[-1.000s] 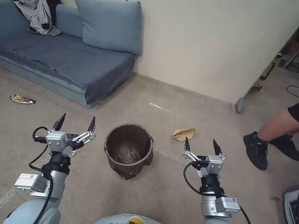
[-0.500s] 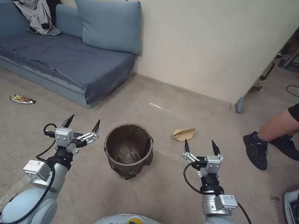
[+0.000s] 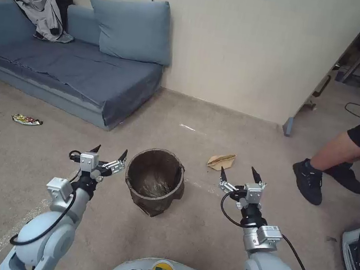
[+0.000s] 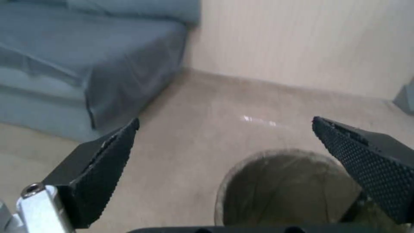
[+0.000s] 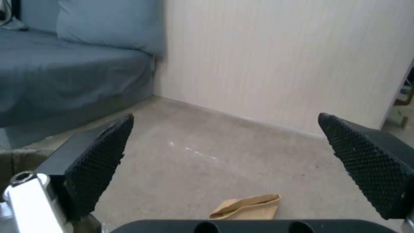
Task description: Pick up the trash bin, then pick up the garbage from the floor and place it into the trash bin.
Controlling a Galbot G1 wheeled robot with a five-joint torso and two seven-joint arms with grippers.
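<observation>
The floor is beige carpet (image 3: 217, 118), running up to a cream wall (image 3: 244, 46) ahead of both grippers. A blue-grey sofa (image 3: 65, 66) stands against that wall, ahead of the left gripper and off to its outer side, with a cushion (image 3: 132, 29) and a grey garment (image 3: 39, 8) on it.

The trash bin (image 3: 154, 187), lined with a dark bag, stands upright on the carpet between the two grippers. The left gripper (image 3: 109, 153) hangs just beside the bin's rim, its fingers spread wide and holding nothing. The right gripper (image 3: 236, 174) hovers well apart from the bin on the other side, also wide open and empty.

A tan folded paper (image 3: 221, 161) lies on the carpet just ahead of the right gripper. A yellow wrapper (image 3: 26, 120) lies far out beyond the left gripper, near the sofa's base.

The head view takes in both arms and the wrapper. The left wrist view shows the bin's mouth (image 4: 284, 191) right below its fingertips (image 4: 116, 145). The right wrist view shows the tan paper (image 5: 248, 207) lying between its fingers (image 5: 105, 145), with a sliver of the bin at its edge.
</observation>
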